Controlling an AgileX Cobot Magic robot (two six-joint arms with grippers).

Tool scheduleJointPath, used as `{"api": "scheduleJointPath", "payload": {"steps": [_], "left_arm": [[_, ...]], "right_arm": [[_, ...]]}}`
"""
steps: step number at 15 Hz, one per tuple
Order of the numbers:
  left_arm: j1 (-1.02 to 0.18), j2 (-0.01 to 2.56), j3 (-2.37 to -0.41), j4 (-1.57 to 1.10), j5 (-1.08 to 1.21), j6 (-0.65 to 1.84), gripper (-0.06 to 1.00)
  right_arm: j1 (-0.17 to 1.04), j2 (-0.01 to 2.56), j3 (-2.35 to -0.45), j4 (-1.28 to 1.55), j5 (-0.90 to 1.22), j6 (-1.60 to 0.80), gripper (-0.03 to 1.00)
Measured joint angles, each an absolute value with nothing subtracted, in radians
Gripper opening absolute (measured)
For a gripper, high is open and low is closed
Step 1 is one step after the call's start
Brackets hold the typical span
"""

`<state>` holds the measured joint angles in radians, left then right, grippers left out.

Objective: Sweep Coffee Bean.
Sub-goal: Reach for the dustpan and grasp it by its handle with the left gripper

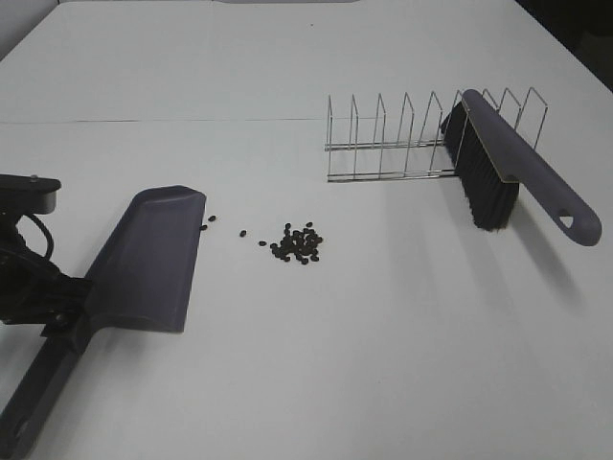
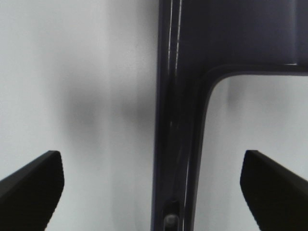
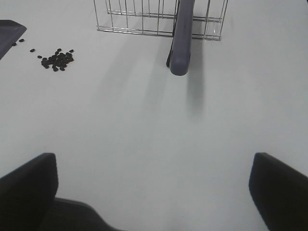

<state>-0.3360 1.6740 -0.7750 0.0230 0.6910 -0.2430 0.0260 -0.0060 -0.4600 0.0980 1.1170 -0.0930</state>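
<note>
The coffee beans (image 1: 297, 244) lie in a small pile on the white table, with a few strays toward the grey dustpan (image 1: 153, 259) to their left. They also show in the right wrist view (image 3: 57, 59). My left gripper (image 2: 151, 161) is open, with a finger on each side of the dustpan handle (image 2: 178, 144) and not touching it. In the exterior view it (image 1: 56, 302) hangs over that handle. The brush (image 1: 498, 168), with black bristles and a grey handle (image 3: 182, 38), leans in the wire rack (image 1: 402, 139). My right gripper (image 3: 154, 168) is open, empty and well short of the brush.
The wire rack (image 3: 144, 19) stands at the back right with the brush's handle end sticking out toward the front. A corner of the dustpan (image 3: 7, 33) shows in the right wrist view. A seam in the table (image 1: 163, 121) runs across the back.
</note>
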Motion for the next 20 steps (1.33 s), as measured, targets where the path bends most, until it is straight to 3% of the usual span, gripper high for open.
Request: {"api": "scheduleJointPath", "payload": {"steps": [4,11,13,20], "left_arm": [[-0.336,1.794,-0.828,0.012,0.669,-0.254,0.70],[-0.353,1.893,-0.855,-0.009,0.599,-0.257,0.56],[-0.353,1.894,-0.857,-0.010,0.573,-0.257,0.35],[-0.354,1.896,-0.857,0.009,0.555,-0.255,0.33]], "right_arm": [[0.026,-0.006,-0.460,0.098,1.117,-0.093,0.98],[0.026,-0.006,-0.460,0.098,1.117,-0.093,0.98],[0.026,-0.006,-0.460,0.098,1.117,-0.093,0.98],[0.026,-0.006,-0.460,0.098,1.117,-0.093,0.98]]}}
